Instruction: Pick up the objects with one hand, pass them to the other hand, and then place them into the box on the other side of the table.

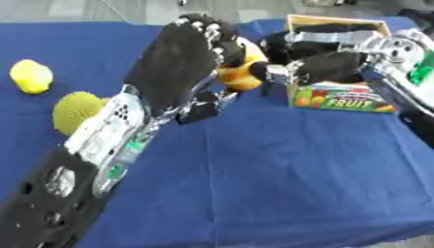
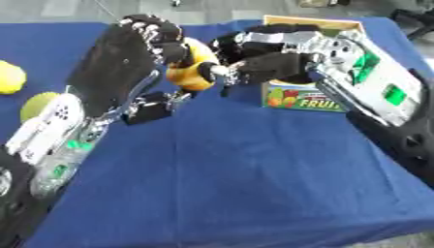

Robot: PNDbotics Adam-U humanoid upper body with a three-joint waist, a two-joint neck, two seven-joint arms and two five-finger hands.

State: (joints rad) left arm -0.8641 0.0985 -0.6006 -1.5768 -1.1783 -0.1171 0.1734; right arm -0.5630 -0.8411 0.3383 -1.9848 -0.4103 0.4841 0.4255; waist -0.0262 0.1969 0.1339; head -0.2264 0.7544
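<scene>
Blue cloth (image 1: pixel 254 184): covers the whole table, the surface on which everything rests.
Left arm: enters from the lower left and crosses the cloth diagonally, black with silver joints.
Right arm: enters from the right edge and passes in front of the box.
Box (image 1: pixel 343 100): cardboard, printed with the word FRUIT and pictures of fruit; it stands on the robot's right side of the table, at the far edge, just behind the right hand.
Left hand (image 1: pixel 174 63): raised above the cloth with its back to the camera; its fingers are curled round the orange toy from the left.
Right hand (image 2: pixel 267 58): facing the left hand, its fingers bent toward the toy from the right. Whether they have closed on it cannot be told.
Orange toy (image 2: pixel 188 71): a rounded orange and yellow thing with dark markings, held in the air between the two hands, near the box.
Green ball (image 1: pixel 76 110): spiky and yellow-green, lying on the cloth beside the left forearm, untouched.
Yellow fruit (image 1: pixel 30 75): lemon-like, lying at the left edge, well apart from the hands.
Step in hand: apparently the pass from left hand to right.
Next move calls for: the right hand to secure the toy before the left lets go, then a short carry into the box.
</scene>
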